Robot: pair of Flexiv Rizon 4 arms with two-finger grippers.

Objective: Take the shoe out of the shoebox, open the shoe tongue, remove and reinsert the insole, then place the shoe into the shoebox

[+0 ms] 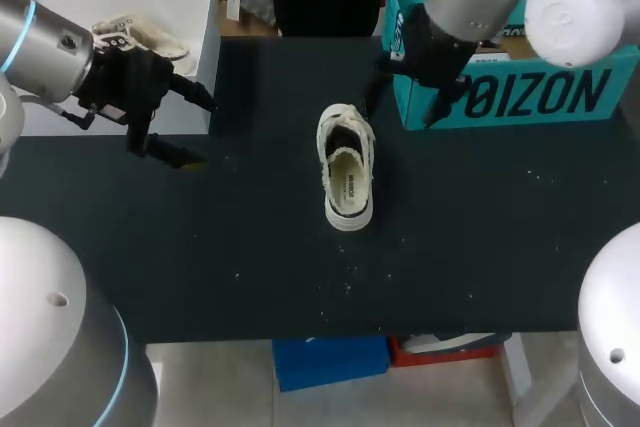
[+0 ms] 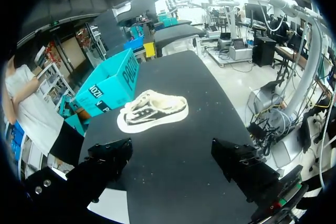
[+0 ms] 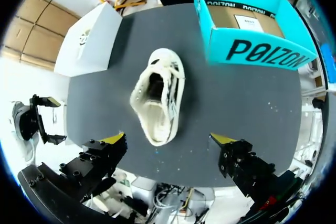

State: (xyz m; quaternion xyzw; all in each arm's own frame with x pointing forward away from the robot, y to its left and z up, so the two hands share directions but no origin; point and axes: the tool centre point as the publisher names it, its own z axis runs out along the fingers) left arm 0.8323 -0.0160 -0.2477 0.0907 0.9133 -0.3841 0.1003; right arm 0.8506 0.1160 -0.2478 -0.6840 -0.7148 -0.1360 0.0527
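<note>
Soft, even overhead light. You see the dark matte surface (image 1: 480, 247) evenly lit; the pale shoe (image 1: 347, 169) casts only a faint shadow. Left wrist view: bright bloom overhead. Both wrist views bend straight edges toward their rims.

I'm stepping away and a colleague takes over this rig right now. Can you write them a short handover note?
Left gripper: open, empty, beside the white box, which holds another shoe.
Right gripper: open, empty, by the teal shoebox, clear of the shoe.
Shoe: upright in the middle of the table, nothing touching it.
Done: shoe out of the box. Tongue state unclear.
Left: insole out and back in, shoe into the shoebox.
</note>
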